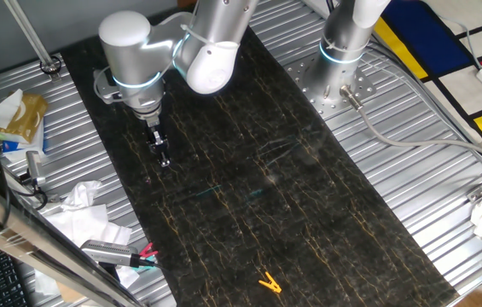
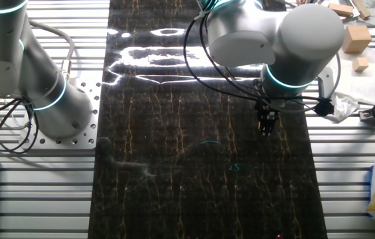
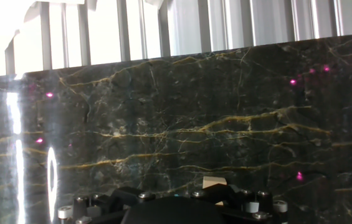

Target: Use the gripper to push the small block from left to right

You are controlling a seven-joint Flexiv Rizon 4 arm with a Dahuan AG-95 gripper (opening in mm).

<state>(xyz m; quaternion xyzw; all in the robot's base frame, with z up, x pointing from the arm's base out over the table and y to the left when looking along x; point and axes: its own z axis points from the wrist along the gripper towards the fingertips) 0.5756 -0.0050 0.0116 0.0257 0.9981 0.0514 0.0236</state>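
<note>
Honestly, gripper looks clenched (block peeks out at its 12 o'clock), so an off-centre shove could spin it away.

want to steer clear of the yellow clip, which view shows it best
The fixed view that looks down the length of the mat: the yellow clip lies in plain sight on the dark mat, near the bottom edge. The other fixed view and the hand view do not show it at all.
</note>
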